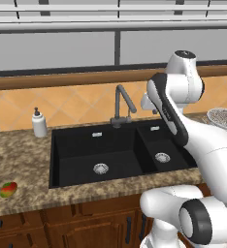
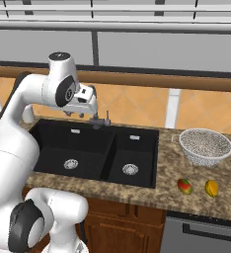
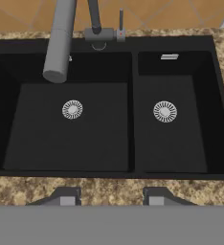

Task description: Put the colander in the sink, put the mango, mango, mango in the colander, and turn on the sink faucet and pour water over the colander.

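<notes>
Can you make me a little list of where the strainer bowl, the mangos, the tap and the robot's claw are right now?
colander: on the counter right of the sink, empty
mangos: two on the counter in front of the colander; one left of the sink
sink faucet: no water running
claw: above the sink, holding nothing, partly open

A home kitchen, rendered. A matte black double-basin sink point(image 1: 76, 160) sits in a speckled granite surface point(image 1: 18, 155), with a dark grey faucet point(image 1: 122, 104) at its far edge and a white soap dispenser point(image 1: 39, 123) to the left. Orange tile point(image 1: 76, 104) backs the far wall; brown wooden cabinet doors point(image 1: 86, 227) run below, near side.
</notes>
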